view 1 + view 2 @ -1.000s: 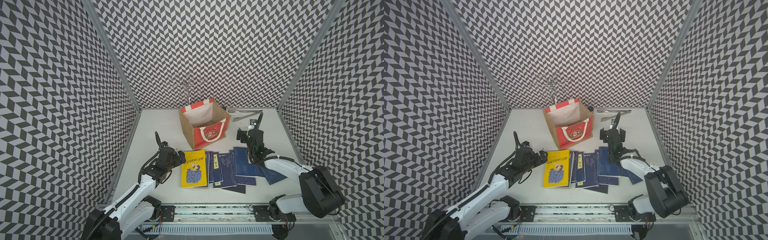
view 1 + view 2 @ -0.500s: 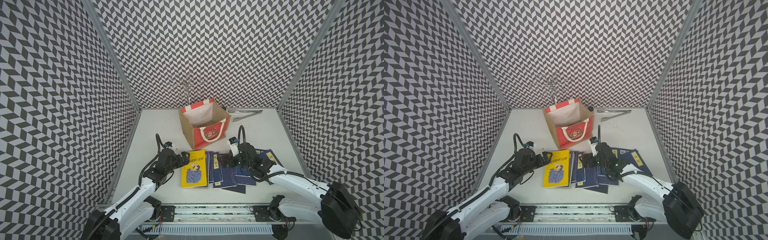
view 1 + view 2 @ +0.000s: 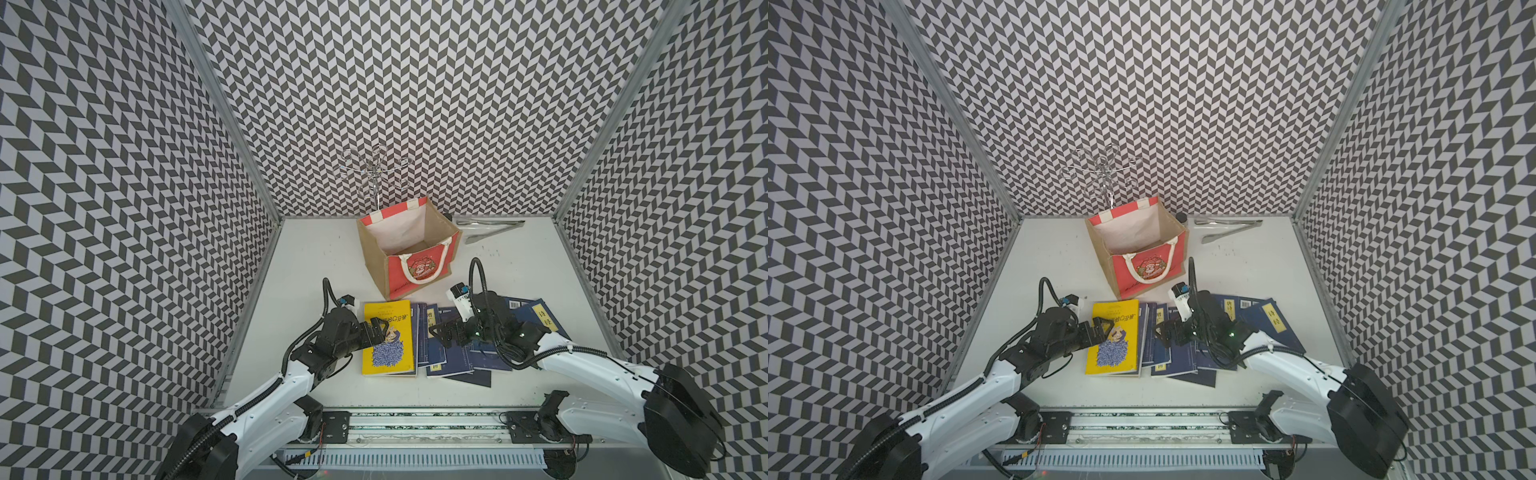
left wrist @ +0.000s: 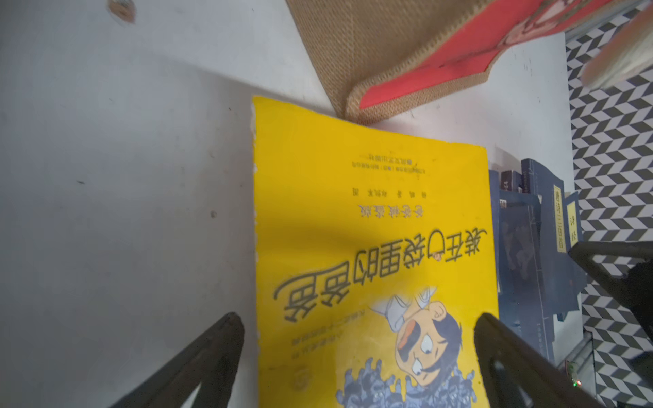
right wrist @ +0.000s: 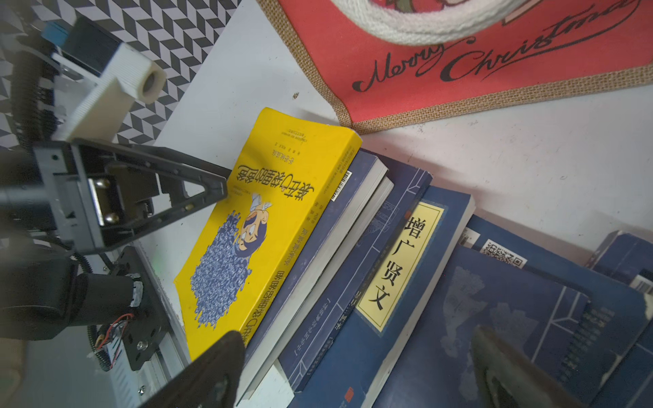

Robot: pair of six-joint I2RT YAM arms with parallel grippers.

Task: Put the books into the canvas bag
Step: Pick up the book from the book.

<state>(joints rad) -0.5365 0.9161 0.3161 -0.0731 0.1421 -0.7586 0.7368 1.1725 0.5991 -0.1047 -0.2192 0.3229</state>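
Left wrist view: left jaws held wide over the bright yellow paperback book (image 4: 371, 229).
Right jaws: held wide over navy blue paperbacks (image 5: 494, 318); nothing gripped.
Red-and-jute canvas bag (image 3: 374, 257): set upright at 12 o'clock from the books.

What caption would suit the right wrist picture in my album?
Open right gripper poised over the navy books, with the left gripper at the yellow book and the canvas bag beyond.

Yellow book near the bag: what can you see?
The yellow book is a paperback with a black Chinese title and a cartoon face above a blue mass; one long edge looks ragged. It lies face up atop a navy book, in front of the canvas bag. The open left end effector hovers over it.
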